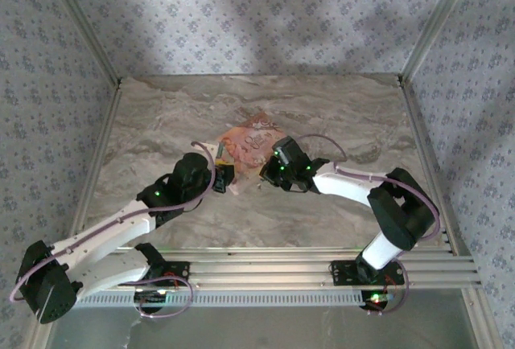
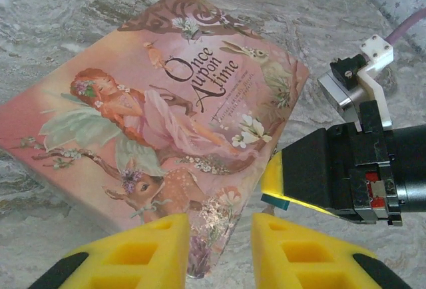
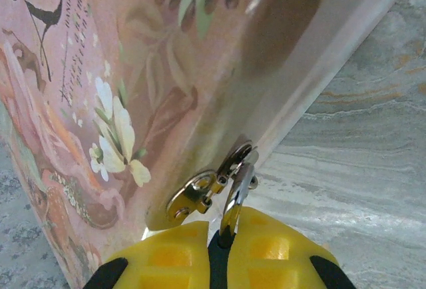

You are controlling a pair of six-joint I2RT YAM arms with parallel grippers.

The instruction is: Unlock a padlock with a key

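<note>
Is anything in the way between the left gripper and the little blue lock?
Nothing loose lies between them. The left gripper is open, close to the padlock. But the right gripper is shut on the padlock, so its yellow fingers cover most of it. A blue corner peeks out beside the book.

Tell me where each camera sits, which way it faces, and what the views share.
Top external: above and behind the arms, looking down on the marble table; both arms show, left gripper and right gripper meeting at the pink book.
Left wrist: on the left arm, looking down past its yellow fingers at the book's cover and the right gripper pinching the blue padlock.
Right wrist: close behind its shut fingers, facing the book's edge, hasp and shackle.
Shared: all three see the book; both wrist views see the padlock.
</note>
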